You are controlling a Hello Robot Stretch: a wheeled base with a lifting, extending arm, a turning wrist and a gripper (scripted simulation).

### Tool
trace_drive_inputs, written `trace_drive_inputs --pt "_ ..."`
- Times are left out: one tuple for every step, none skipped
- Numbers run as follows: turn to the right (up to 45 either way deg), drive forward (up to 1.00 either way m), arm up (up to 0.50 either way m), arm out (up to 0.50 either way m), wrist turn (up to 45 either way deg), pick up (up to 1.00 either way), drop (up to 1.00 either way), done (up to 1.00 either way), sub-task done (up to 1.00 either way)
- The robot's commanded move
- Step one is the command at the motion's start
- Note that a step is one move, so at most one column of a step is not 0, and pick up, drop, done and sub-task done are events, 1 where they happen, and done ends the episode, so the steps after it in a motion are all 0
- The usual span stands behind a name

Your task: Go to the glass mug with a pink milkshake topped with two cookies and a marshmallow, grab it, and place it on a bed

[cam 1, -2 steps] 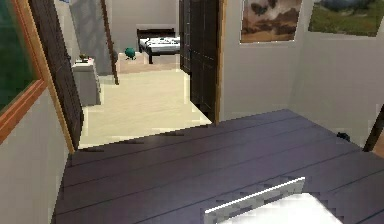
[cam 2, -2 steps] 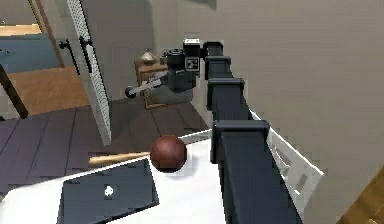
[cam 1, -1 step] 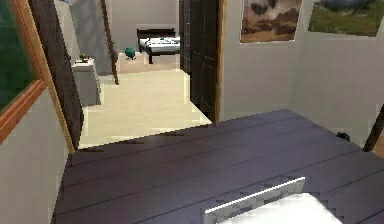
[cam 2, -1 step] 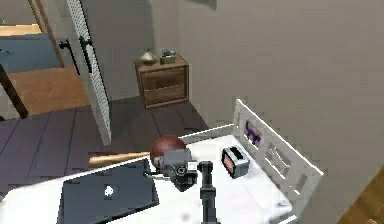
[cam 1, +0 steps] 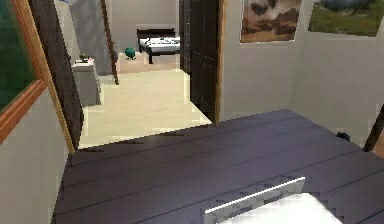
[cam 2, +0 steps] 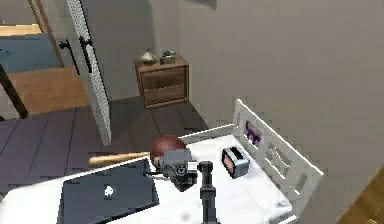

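White cover lies over the bed [cam 2: 245, 192], whose railed headboard [cam 2: 278, 160] runs along the arm side view's right. The arm [cam 2: 207, 198] rises from the bottom edge. The gripper [cam 2: 180, 172] sits at its far end against the cover, with a round red-brown thing [cam 2: 167, 148] at or behind its fingers. I cannot tell whether that is the mug, whether the gripper holds anything, or how the fingers stand. A wooden bat [cam 2: 118, 157] lies just left of the round thing, a dark laptop [cam 2: 105, 192] lies nearer the bottom edge, and a small white box [cam 2: 235, 160] with dark marks sits just right of the arm's end. Something purple [cam 2: 250, 132] rests by the headboard. Beyond the bed a wooden nightstand [cam 2: 163, 82] stands against the wall with two small things on top, near a white slatted door [cam 2: 88, 60]. In the forward view a white rail [cam 1: 255, 197] shows at the bottom, on dark plank floor [cam 1: 200, 150]. A doorway leads to a pale-floored room [cam 1: 140, 100], and two paintings [cam 1: 270, 20] hang on the right wall.
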Motion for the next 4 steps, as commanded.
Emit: trace_drive_inputs --pt "0.0 0.0 0.0 0.0 0.0 0.0 1.0 0.0 0.0" --pt "0.0 0.0 0.1 0.0 0.0 0.0 0.0 0.0 0.0" --pt "0.0 0.0 0.0 -0.08 0.0 0.0 0.0 0.0 0.0" --pt "0.0 0.0 0.0 0.0 0.0 0.0 0.0 1.0 0.0"
